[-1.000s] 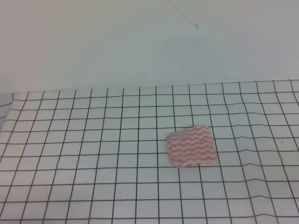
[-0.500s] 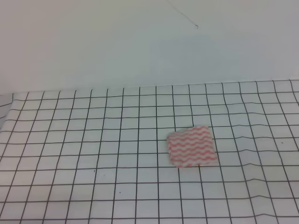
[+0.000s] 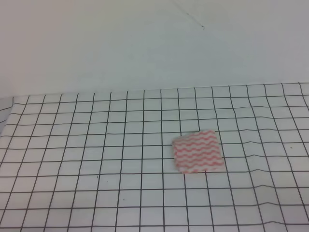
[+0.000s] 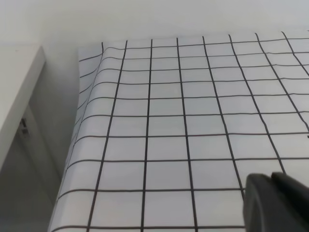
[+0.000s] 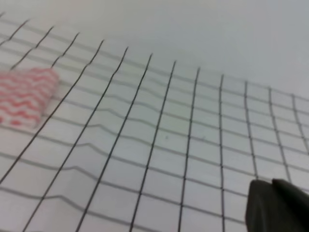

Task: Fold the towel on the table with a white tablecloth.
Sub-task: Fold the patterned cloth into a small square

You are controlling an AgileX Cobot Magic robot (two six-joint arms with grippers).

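The towel, a small rectangle with pink-red and white wavy stripes, lies flat on the white tablecloth, right of the table's middle. It also shows at the left edge of the right wrist view, where the towel looks blurred. Neither arm appears in the exterior high view. Only a dark piece of my left gripper shows low in the corner of its wrist view, over bare grid cloth. A similar dark piece of my right gripper sits well to the right of the towel. Their jaws are hidden.
The tablecloth hangs over the table's left edge, beside a white ledge. Soft wrinkles run through the cloth right of the towel. A plain pale wall stands behind the table.
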